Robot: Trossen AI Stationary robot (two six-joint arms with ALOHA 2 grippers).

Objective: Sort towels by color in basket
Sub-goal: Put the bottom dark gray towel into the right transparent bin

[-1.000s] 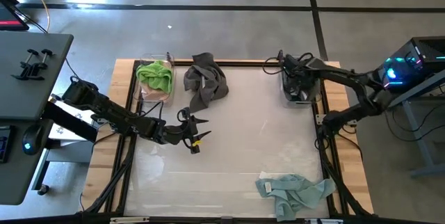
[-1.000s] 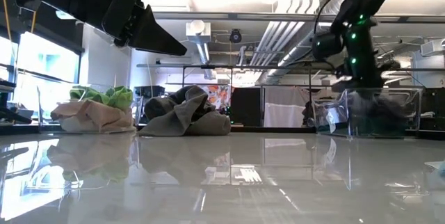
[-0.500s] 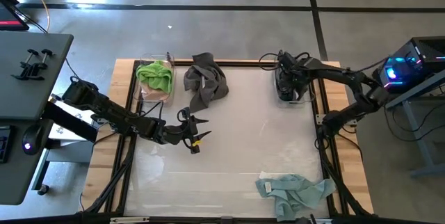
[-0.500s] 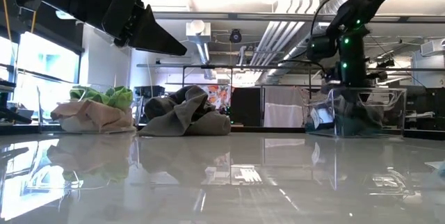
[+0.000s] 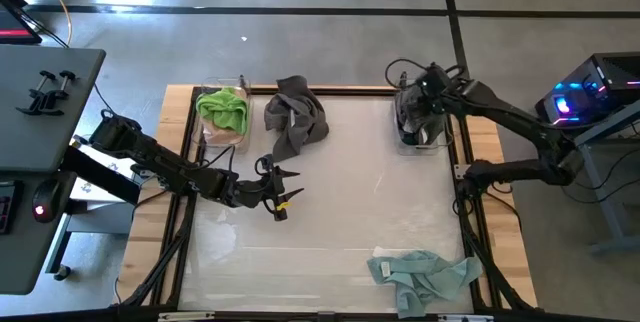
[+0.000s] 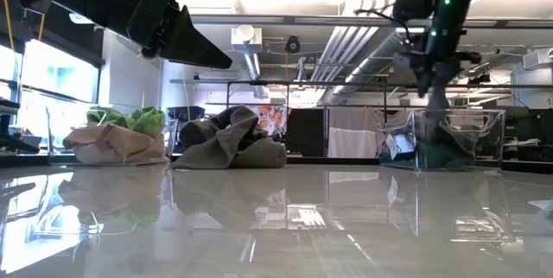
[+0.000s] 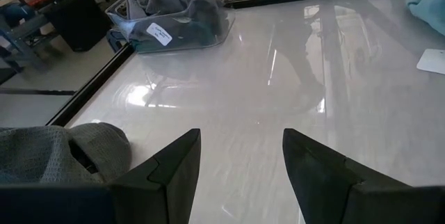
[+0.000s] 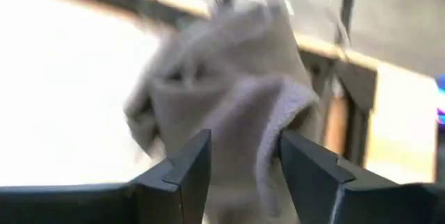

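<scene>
right end effector [image 5: 415, 112], upper right of the high view, releases a grey towel [image 8: 229, 92] above the clear bin [image 6: 456, 140]; a loose grip could drop it outside. left end effector [image 5: 278, 184] hovers mid-left, fingers spread.

The right hand [image 5: 412, 114] has risen from the clear bin [image 6: 456, 140] at the bench's far right corner, releasing a grey towel [image 8: 233, 106] (the bin slid slightly leftward).
</scene>
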